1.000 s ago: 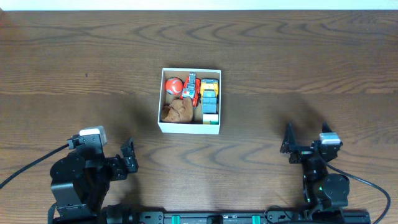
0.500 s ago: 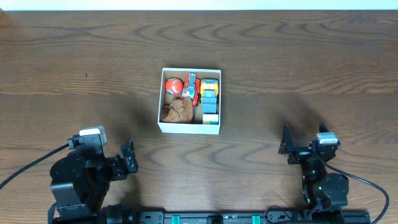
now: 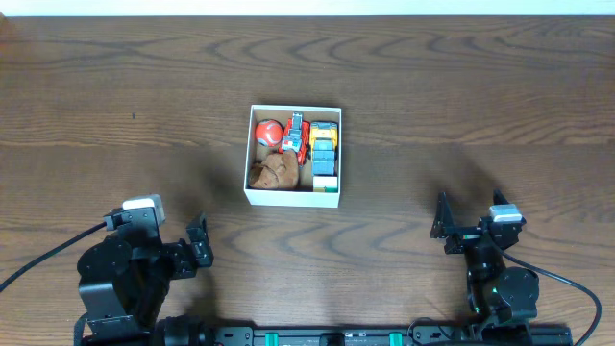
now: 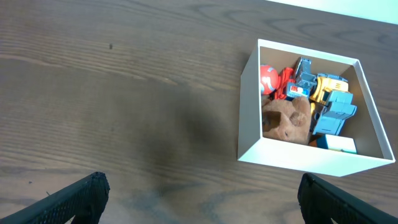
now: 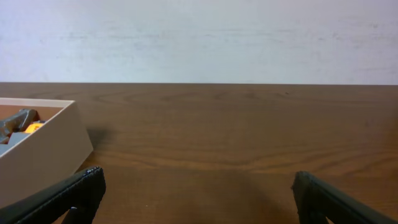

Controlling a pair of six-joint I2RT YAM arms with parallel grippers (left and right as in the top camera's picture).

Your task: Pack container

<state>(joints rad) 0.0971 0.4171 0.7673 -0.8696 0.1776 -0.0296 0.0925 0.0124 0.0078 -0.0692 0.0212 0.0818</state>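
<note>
The container (image 3: 293,199), toys (image 3: 325,152) inside, sat at two o'clock from the left gripper (image 3: 199,242) and between nine and ten o'clock from the right gripper (image 3: 444,226). Both grippers gaped wide, holding nothing.

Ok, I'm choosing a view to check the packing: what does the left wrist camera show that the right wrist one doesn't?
Only left wrist: the container's whole inside from above, including the red ball. Both: the pale wall beyond the table, the container's white side, the table, and each camera's own open, empty gripper: left gripper, right gripper.
</note>
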